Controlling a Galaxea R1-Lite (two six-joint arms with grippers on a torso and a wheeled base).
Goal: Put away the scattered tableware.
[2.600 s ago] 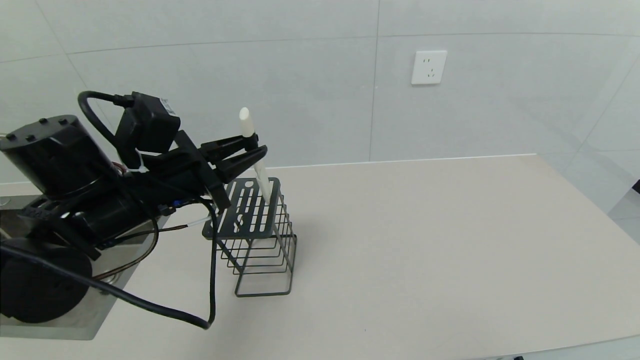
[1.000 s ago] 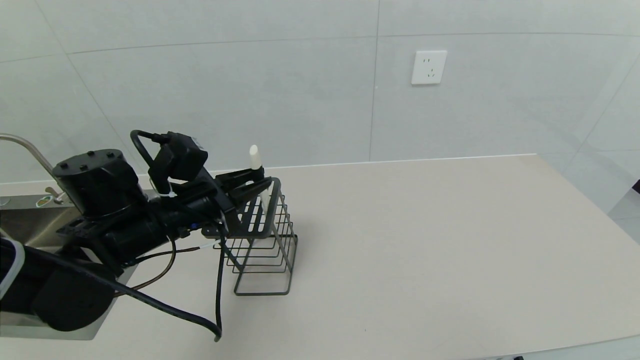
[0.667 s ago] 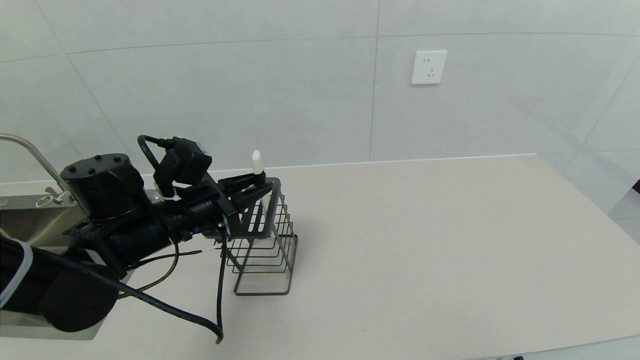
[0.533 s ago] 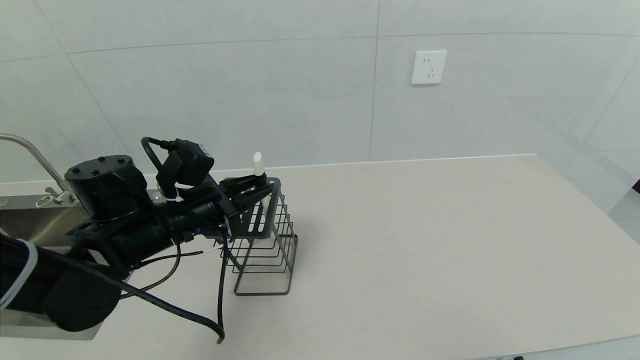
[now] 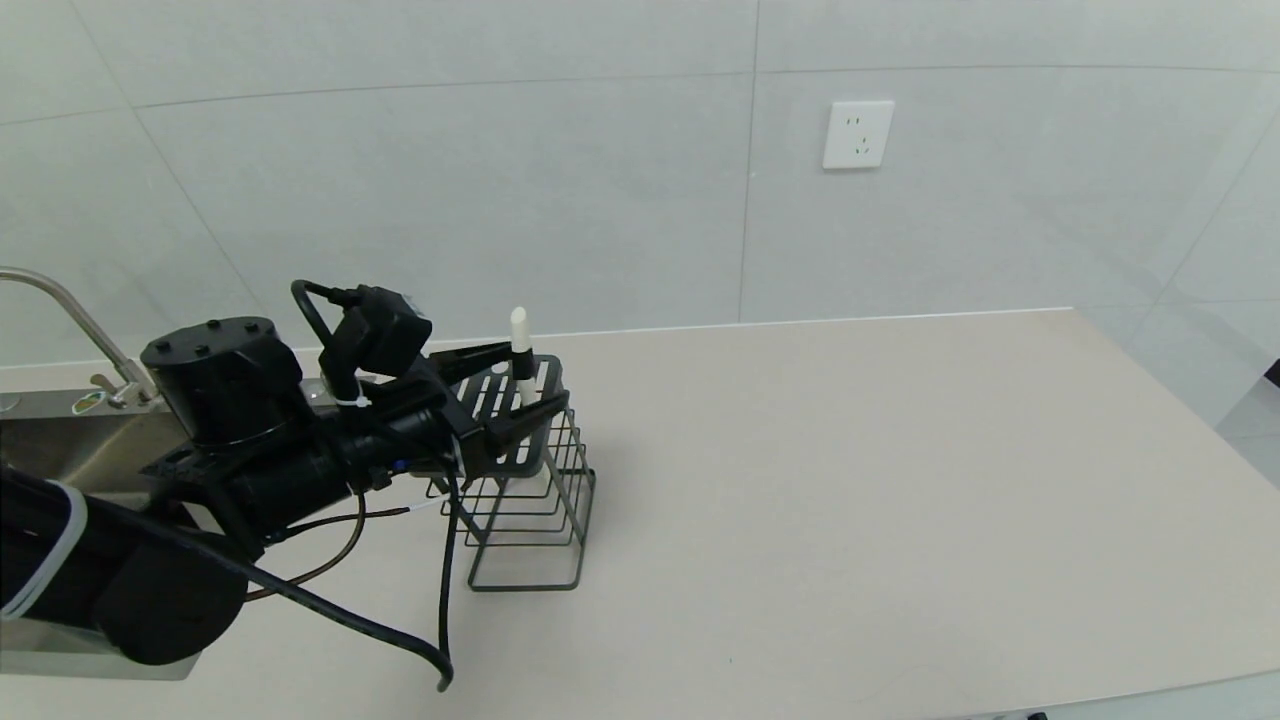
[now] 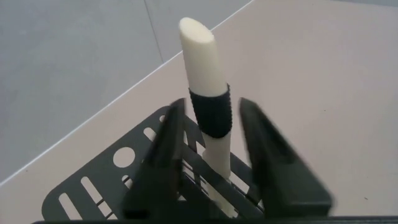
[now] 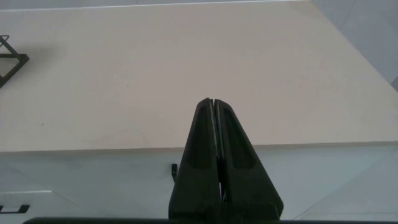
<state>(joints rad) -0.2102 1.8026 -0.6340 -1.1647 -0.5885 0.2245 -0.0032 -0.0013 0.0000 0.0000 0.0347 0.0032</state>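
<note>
The white, black-banded utensil handle (image 6: 202,56), left of frame centre, is seated upright in the black slotted wire rack (image 5: 522,470); the left gripper (image 5: 527,378) fingers (image 6: 273,168) are parted, flanking it from either side.

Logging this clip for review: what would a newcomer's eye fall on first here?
First, the white-handled utensil standing upright in the black wire rack at the left of the counter. Next, the left pincer, open on either side of the utensil's handle.
</note>
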